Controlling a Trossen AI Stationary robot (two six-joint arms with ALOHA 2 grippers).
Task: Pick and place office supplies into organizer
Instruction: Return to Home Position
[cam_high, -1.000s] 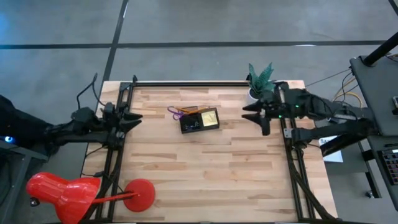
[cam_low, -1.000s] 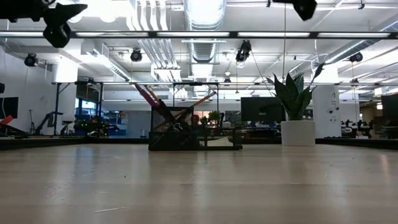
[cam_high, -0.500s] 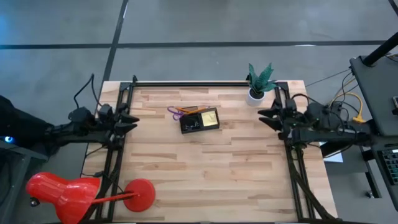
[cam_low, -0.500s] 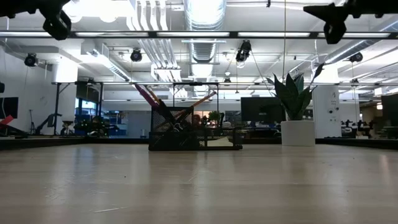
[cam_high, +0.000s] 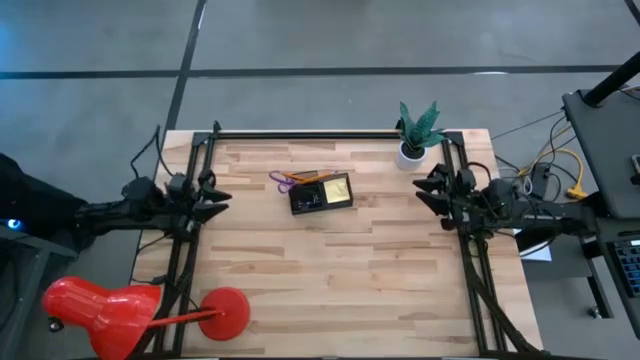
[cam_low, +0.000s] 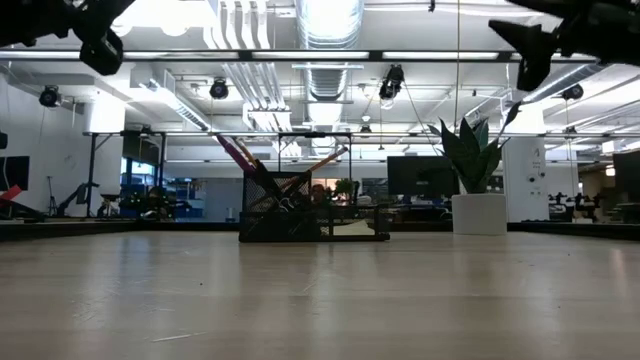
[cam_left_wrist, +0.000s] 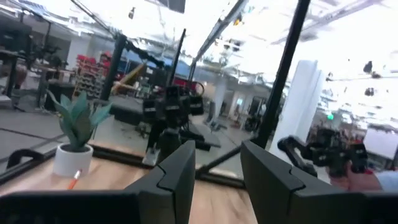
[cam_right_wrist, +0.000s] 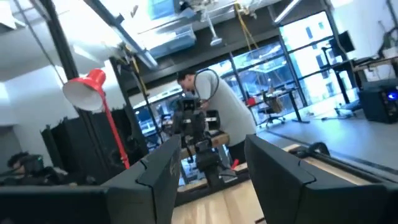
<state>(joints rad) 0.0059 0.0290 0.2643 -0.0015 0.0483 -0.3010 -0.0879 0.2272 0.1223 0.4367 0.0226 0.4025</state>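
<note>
Both arms hang out at the table's (cam_high: 330, 290) side rails, and nothing sits in either hand. The left hand (cam_high: 216, 194) hovers over the left edge with its fingers spread and an open gap between them, pointing in across the wood. The right hand (cam_high: 428, 188) mirrors it over the right edge, fingers parted as well, just in front of the white pot with the green plant (cam_high: 416, 131).

Between them, well apart from both, stands the black desk organizer (cam_high: 320, 195), in the middle of the table towards its far edge. The purple-handled scissors (cam_high: 281, 180) poke out on the side facing the left hand, and the orange pencil (cam_high: 305, 176) lies along the far rim beside them. The yellow sticky-note pad (cam_high: 337, 187) fills the part of the organizer nearer the right hand. From table height, the scissors and the pencil lean out of the taller mesh compartment in opposite directions, and both hands sit high above the table, far out to either side of the organizer.

A red desk lamp (cam_high: 98, 312) hangs off the near left corner. In the right wrist view, a person in a white shirt (cam_right_wrist: 219, 107) stands beyond the table.
</note>
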